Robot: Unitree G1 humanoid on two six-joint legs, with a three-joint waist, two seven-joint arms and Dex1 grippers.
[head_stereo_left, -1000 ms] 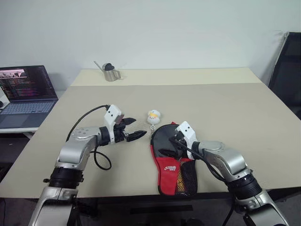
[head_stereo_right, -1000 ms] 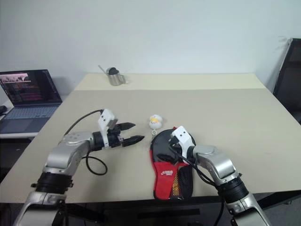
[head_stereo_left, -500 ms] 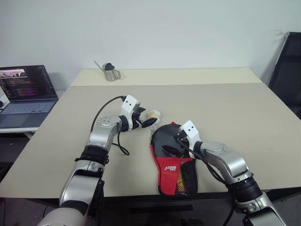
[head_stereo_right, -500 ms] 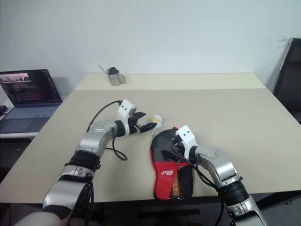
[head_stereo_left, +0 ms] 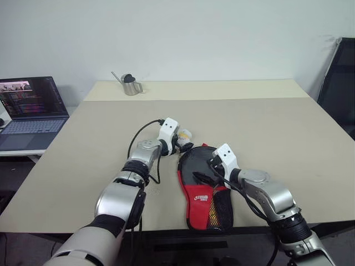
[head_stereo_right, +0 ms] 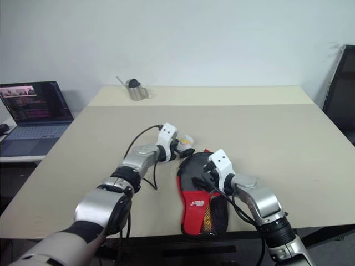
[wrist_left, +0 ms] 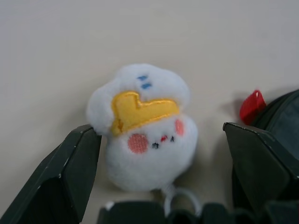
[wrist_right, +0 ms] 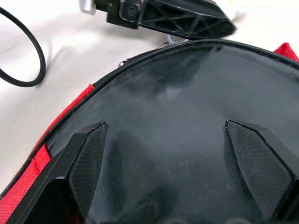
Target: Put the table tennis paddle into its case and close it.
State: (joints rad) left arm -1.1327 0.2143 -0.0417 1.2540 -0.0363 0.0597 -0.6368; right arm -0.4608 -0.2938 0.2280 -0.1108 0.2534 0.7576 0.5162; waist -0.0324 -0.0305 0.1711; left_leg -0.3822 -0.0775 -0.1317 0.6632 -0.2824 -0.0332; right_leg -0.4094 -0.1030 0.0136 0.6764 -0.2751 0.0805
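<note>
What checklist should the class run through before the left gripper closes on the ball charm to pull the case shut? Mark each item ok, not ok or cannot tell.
1. Left gripper open: ok.
2. Ball charm sits between its fingers: ok.
3. Charm ring still joined to the zip: cannot tell.
4. Right gripper open over the case, steadying it: cannot tell whether it presses down.
5. Paddle fully inside the case: cannot tell.
6. Case lies flat on the table: ok.

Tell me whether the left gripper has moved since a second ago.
Yes. The left gripper has gone forward and right across the table, closing on the ball charm, which now sits between its open fingers.
</note>
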